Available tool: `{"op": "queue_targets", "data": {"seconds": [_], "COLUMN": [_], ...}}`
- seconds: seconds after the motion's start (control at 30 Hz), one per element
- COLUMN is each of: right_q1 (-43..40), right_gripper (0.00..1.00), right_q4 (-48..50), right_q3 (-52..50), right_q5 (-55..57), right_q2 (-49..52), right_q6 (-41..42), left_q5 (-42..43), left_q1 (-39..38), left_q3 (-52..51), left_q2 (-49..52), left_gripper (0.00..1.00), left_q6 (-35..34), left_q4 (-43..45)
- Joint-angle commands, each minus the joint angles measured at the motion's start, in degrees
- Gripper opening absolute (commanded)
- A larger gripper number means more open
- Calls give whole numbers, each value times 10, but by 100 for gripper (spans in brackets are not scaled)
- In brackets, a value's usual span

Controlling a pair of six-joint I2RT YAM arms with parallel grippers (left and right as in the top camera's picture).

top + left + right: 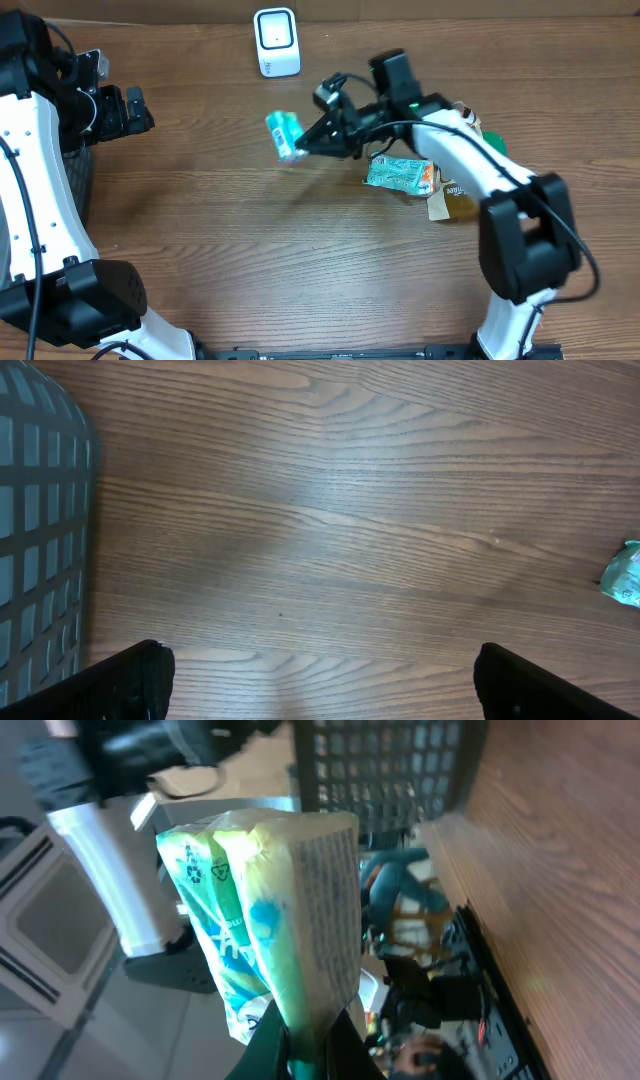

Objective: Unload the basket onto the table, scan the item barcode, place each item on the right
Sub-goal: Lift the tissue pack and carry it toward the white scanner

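Observation:
My right gripper (306, 146) is shut on a small green-and-white packet (285, 135), holding it above the table just below the white barcode scanner (276, 42). In the right wrist view the packet (270, 910) fills the middle, pinched at its lower edge between my right gripper's (305, 1045) black fingers, with its printed side turned right. My left gripper (122, 110) hovers at the far left, open and empty. In the left wrist view its two dark fingertips (130, 680) stand wide apart over bare wood.
A teal packet (400, 173) lies with brown and green items (455, 190) under my right arm. A dark mesh basket (75, 190) stands at the left edge; its wall (40, 530) shows in the left wrist view. The teal packet's corner (625, 575) shows at the right edge there.

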Motion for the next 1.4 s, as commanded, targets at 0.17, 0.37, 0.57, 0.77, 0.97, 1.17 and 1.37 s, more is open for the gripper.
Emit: {"op": "queue_targets", "data": {"seconds": [0.17,0.37,0.57,0.77,0.97,1.17,1.37], "right_q1": [-82,-94,-91,-79,-66,-53,-53], "right_gripper": [4,4,4,4,4,4,4], "right_q4": [23,26,29,94,149,100,-109], "right_q3": [12,12,12,12,12,12,12], "right_q5": [-19,-19,-19,-19,-9,80,303], "right_q2": [-131,-159,-159,-159,-158,-154,-153], "right_q6": [5,5,5,9,28,16,-107], "left_q5": [-1,-1,-1,-1,-1,-1,-1], "left_q1": [2,2,2,2,2,2,2], "left_q3": [3,3,3,3,3,3,3], "left_q2": [-2,-2,-2,-2,-2,-2,-2], "left_gripper": [100,100,100,100,100,100,100], "left_q6": [9,9,9,9,9,9,9], "left_q4": [1,1,1,1,1,1,1]}}
